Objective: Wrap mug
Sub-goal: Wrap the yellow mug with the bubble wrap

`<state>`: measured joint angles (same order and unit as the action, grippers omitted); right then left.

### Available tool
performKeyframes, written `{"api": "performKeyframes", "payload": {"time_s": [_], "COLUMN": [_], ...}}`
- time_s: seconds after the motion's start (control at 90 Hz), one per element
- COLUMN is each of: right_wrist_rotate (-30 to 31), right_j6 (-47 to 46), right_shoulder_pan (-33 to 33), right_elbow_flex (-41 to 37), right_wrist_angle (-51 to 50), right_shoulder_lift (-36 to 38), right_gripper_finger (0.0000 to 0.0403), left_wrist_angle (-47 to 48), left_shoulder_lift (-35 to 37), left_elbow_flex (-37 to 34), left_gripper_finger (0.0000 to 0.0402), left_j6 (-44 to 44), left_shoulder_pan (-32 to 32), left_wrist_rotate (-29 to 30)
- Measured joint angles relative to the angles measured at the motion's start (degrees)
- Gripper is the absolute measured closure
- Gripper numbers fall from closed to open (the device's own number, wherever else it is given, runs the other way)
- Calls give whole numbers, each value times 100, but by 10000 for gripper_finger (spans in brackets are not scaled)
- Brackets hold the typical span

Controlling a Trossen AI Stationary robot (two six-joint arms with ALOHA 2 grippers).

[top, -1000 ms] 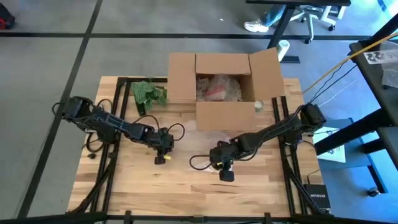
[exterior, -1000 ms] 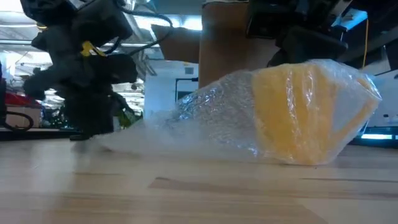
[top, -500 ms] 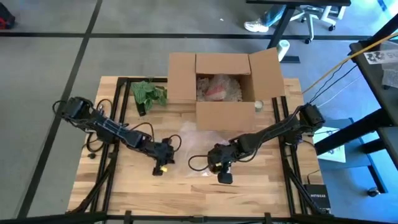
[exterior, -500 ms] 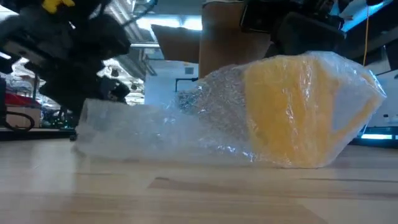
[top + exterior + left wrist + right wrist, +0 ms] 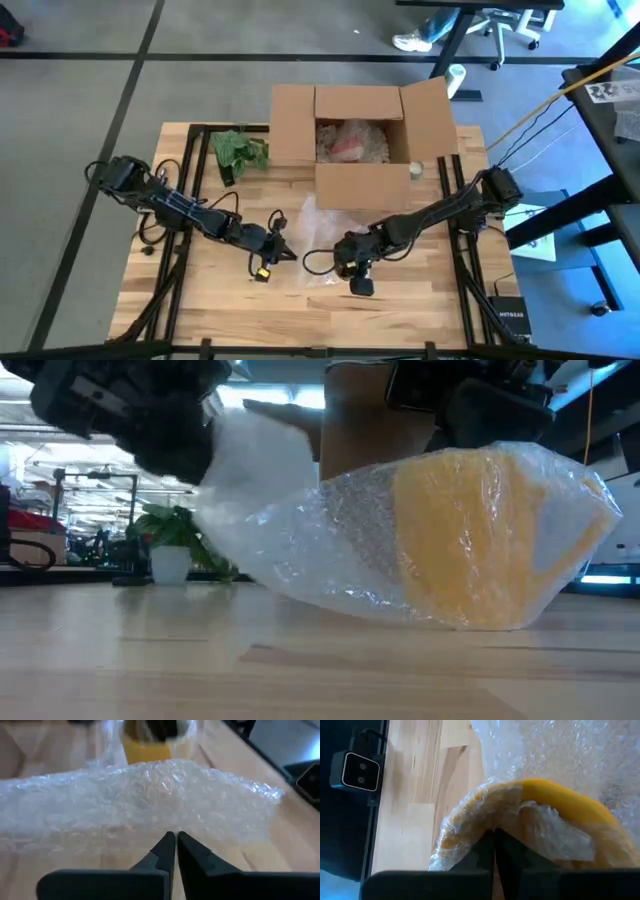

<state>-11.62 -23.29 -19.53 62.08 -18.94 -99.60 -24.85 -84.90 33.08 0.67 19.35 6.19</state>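
Observation:
A yellow mug (image 5: 465,540) stands on the table's near middle, covered in clear bubble wrap (image 5: 330,550). In the high view my right arm hides the mug. My right gripper (image 5: 495,834) is over it from above, shut on the wrap that covers it. My left gripper (image 5: 176,837) is to the mug's left (image 5: 278,248), shut on the wrap's free end, which it holds raised off the table (image 5: 250,450). The wrap (image 5: 312,225) spreads between the two grippers. My left gripper pinches the bubble wrap's free edge (image 5: 172,822) between its two shut fingers, coming level from the table's left. That end is lifted clear of the table and the sheet slopes down to the mug. My right gripper is shut on the wrap lying over the mug's side (image 5: 487,820), fingers pointing down from above. The mug's base (image 5: 470,622) rests on the table.
An open cardboard box (image 5: 362,140) with wrapped items inside stands at the far middle. A small green plant (image 5: 236,150) sits at the far left, and a small pot (image 5: 416,171) stands beside the box's right. Bare wood lies along the near edge.
My left gripper has gone up and toward the mug, carrying the wrap's free end. That end lay flat on the table to the left and now hangs raised, while the part over the mug has stayed put.

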Motion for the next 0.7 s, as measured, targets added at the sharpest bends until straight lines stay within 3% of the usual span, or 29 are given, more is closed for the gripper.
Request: {"api": "performKeyframes", "payload": {"time_s": [0.7], "right_wrist_rotate": [-2], "right_j6": [68], "right_shoulder_pan": [7], "right_elbow_flex": [9], "right_wrist_angle": [283], "right_shoulder_lift": [14], "right_gripper_finger": [403], "left_wrist_angle": [-1182], "left_shoulder_lift": [0], "left_elbow_flex": [50], "left_gripper_finger": [401], "left_j6": [663], "left_shoulder_pan": [0], "left_wrist_rotate": [-845]}}
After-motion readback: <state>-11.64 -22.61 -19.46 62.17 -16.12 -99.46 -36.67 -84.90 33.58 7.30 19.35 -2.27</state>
